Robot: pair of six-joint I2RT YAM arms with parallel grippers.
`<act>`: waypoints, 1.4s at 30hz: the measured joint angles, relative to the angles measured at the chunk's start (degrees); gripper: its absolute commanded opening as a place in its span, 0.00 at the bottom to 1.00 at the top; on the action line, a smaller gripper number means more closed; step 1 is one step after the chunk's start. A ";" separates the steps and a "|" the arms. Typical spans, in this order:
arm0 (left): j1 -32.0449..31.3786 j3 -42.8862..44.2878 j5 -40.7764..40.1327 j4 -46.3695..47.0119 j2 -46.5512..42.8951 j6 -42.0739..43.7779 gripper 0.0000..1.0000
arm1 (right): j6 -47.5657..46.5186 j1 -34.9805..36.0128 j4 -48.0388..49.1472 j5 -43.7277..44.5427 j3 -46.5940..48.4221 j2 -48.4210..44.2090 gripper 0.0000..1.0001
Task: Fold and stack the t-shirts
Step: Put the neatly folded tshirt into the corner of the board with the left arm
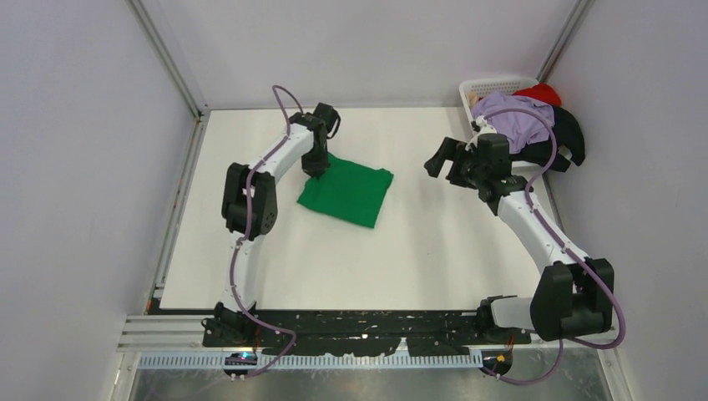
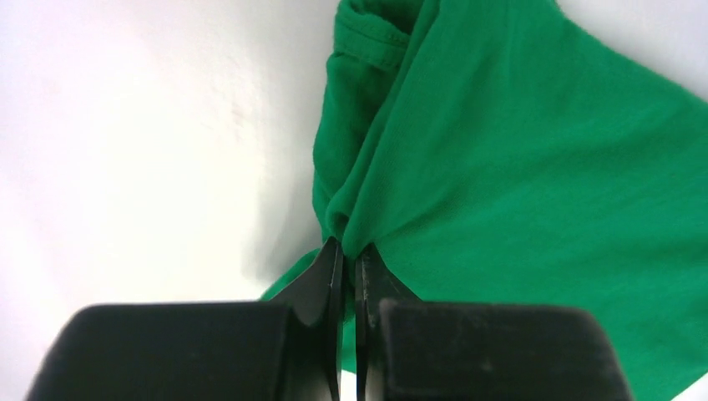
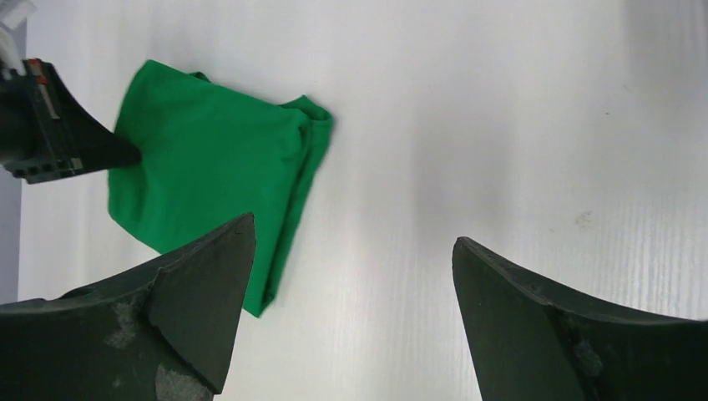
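White, smooth bench point(image 1: 250, 251) between pale walls carries the green t-shirt point(image 1: 351, 194) near its middle, part-folded into a soft, matte, rough rectangle. The left pincer point(image 2: 349, 251) is pressed together on the middle of the left edge, the cloth puckering into the pinch. The right pincer point(image 1: 438, 160) hangs spread and empty near the white lattice basket point(image 1: 488, 86), which is heaped with other shirts point(image 1: 518, 117) in lilac, black and red. Folding seems in hand; the next move likely calls for sliding the whole folded shirt aside

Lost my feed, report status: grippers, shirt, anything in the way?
Left gripper shut on edge of green t-shirt. Right gripper open, holding nothing. Nothing in the way; other t-shirts heaped on basket.
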 measured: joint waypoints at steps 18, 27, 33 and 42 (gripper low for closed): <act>15.26 24.48 -19.19 -2.89 12.09 18.16 0.00 | -5.25 -2.95 -1.09 14.32 -1.81 -4.31 0.95; 22.45 30.25 -19.28 5.53 14.97 25.49 0.00 | -6.62 -2.97 -1.51 18.47 -2.01 -3.82 0.95; 26.56 32.26 -16.59 9.70 16.74 24.39 0.00 | -7.21 -3.02 -1.57 20.72 -2.01 -2.23 0.95; 31.61 32.94 -10.88 14.08 16.92 18.93 0.00 | -7.65 -3.04 -1.51 23.39 -2.01 -2.10 0.95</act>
